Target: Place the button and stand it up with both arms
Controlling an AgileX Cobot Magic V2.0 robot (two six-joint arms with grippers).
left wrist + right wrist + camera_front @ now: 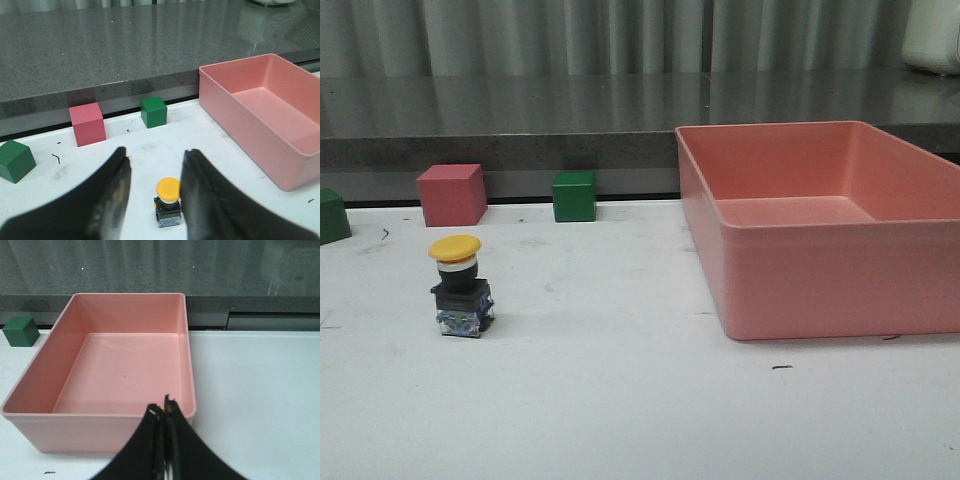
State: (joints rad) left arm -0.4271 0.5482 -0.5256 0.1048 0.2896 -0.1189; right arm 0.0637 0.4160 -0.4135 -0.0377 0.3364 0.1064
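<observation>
The button (460, 287) stands upright on the white table at the left, yellow cap on top, black base below. It also shows in the left wrist view (167, 202), below and between the fingers. My left gripper (155, 157) is open and empty above it, not touching it. My right gripper (162, 411) is shut and empty, near the front edge of the pink bin (188, 405). Neither arm shows in the front view.
The empty pink bin (790, 300) fills the right side of the table. A pink cube (451, 194), a green cube (574, 196) and a second green cube (331, 216) sit along the back edge. A grey counter runs behind.
</observation>
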